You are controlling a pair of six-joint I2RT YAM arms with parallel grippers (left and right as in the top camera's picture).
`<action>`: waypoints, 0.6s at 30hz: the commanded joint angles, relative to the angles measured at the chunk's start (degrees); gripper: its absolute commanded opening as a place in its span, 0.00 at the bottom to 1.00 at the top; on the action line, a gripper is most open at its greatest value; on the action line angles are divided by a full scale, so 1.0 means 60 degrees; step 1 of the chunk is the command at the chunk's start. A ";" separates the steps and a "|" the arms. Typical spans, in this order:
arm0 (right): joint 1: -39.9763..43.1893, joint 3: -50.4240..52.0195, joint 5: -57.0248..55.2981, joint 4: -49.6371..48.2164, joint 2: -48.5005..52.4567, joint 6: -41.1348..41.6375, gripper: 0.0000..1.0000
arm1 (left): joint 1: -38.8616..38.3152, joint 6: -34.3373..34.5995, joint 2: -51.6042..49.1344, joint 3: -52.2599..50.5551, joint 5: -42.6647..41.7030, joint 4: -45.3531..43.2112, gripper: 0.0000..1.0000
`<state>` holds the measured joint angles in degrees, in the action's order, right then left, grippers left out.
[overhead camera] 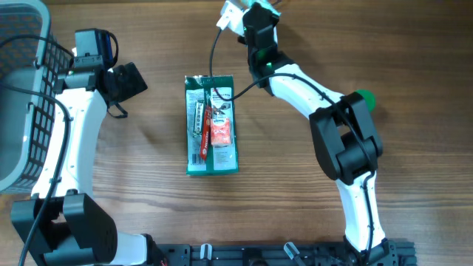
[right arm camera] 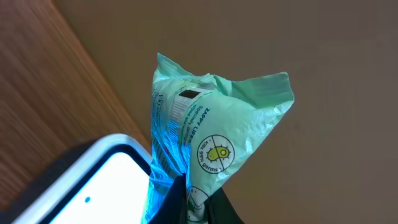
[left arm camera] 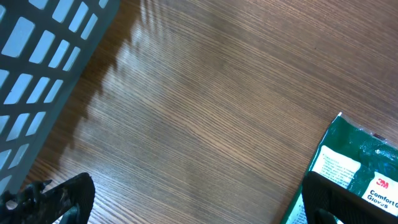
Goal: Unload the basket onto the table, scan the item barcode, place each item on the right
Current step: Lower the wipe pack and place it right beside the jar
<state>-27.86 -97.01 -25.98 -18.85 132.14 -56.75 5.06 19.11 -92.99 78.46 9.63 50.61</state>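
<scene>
Pale green plastic fills my right wrist view: a crinkled packet (right arm camera: 211,118), printed label facing the camera, pinched at its lower end by the right gripper (right arm camera: 196,202), whose fingers are closed tight on it. From overhead that gripper sits at the far side of the table (overhead camera: 148,162), the packet lifted off the wood. A pale flat-faced object with a dark edge (right arm camera: 93,186) crowds in just beside the packet (I cannot tell what it is). Mid-table lies a dark green glove pack (overhead camera: 211,125), flat, with the right arm's cable crossing over its top end. My left gripper (overhead camera: 127,81) is spread wide and empty, between the grey basket (overhead camera: 29,111) and the glove pack, touching neither. A small green round thing (overhead camera: 365,97) peeks out beside the right arm's elbow.
</scene>
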 commanded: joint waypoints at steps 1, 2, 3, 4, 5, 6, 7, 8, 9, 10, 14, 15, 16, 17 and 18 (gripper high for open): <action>-0.0076 -0.0098 -0.0266 0.0047 0.0412 -0.0288 0.04 | 0.0062 -0.0149 0.0069 0.0106 0.0087 0.0004 1.00; -0.0106 -0.0098 -0.0372 0.0044 0.0506 -0.0339 0.04 | 0.0062 -0.0149 0.0069 0.0106 0.0084 0.0004 1.00; -0.0135 -0.0098 -0.0430 0.0051 0.0579 -0.0528 0.04 | 0.0062 -0.0149 0.0069 0.0106 0.0087 0.0004 1.00; -0.0153 -0.0098 -0.0437 0.0073 0.0703 -0.0725 0.04 | 0.0062 -0.0149 0.0069 0.0106 0.0084 0.0004 1.00; -0.0171 -0.0098 -0.0532 0.0073 0.0743 -0.0936 0.04 | 0.0062 -0.0149 0.0069 0.0106 0.0087 0.0004 1.00; -0.0197 -0.0098 -0.0583 0.0066 0.0805 -0.1177 0.04 | 0.0062 -0.0149 0.0069 0.0106 0.0087 0.0004 1.00; -0.0233 -0.0098 -0.0725 -0.0047 0.0827 -0.1574 0.04 | 0.0062 -0.0149 0.0069 0.0106 0.0087 0.0004 1.00; -0.0259 -0.0098 -0.0743 -0.0106 0.0845 -0.1912 0.04 | 0.0062 -0.0149 0.0069 0.0106 0.0084 0.0004 1.00; -0.0266 -0.0098 -0.0743 -0.0222 0.0849 -0.2269 0.04 | 0.0062 -0.0149 0.0069 0.0106 0.0087 0.0004 1.00; -0.0273 -0.0098 -0.0743 -0.0291 0.0856 -0.2371 0.04 | 0.0062 -0.0149 0.0069 0.0106 0.0087 0.0004 1.00; -0.0313 -0.0098 -0.0663 -0.0204 0.0856 -0.1840 0.04 | 0.0062 -0.0149 0.0069 0.0106 0.0087 0.0004 1.00; -0.0321 -0.0098 -0.0667 -0.0146 0.0856 -0.1566 0.04 | 0.0062 -0.0149 0.0069 0.0106 0.0084 0.0004 1.00; -0.0339 -0.0098 -0.0667 -0.0036 0.0856 -0.1264 0.04 | 0.0062 -0.0149 0.0069 0.0106 0.0087 0.0004 1.00; -0.0357 -0.0098 -0.0667 0.0091 0.0856 -0.1002 0.04 | 0.0062 -0.0149 0.0069 0.0106 0.0084 0.0004 1.00; -0.0372 -0.0098 -0.0630 0.0193 0.0856 -0.0503 0.04 | 0.0062 -0.0149 0.0069 0.0106 0.0087 0.0004 1.00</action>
<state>-29.50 -97.01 -29.08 -19.27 135.68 -66.94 5.06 19.11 -92.99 78.46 9.61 50.61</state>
